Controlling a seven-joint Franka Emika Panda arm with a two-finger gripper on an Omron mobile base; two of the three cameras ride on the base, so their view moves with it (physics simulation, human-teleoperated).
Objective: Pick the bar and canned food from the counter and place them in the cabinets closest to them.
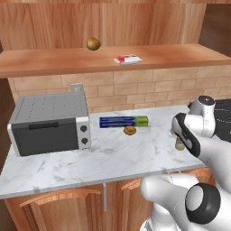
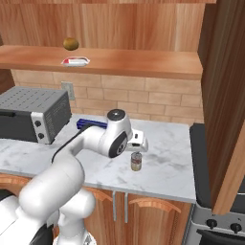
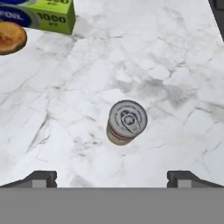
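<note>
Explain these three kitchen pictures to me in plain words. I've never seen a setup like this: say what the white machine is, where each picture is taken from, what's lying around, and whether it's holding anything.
The white machine is a robot arm in a computer-rendered kitchen, ending in a two-finger gripper. Two pictures come from cameras behind the arm, one to its left and one to its right. The third looks down from the hand itself; the two dark stubs at its bottom are the fingertips.

On the marble counter stand a grey toaster oven, a long blue-and-green box, a round brown pastry and a small can. Up on the wooden shelf lie a red-and-white bar and a brown-yellow ball.

The gripper is open and holds nothing. It hangs above the upright can, apparently lined up to grab it.
</note>
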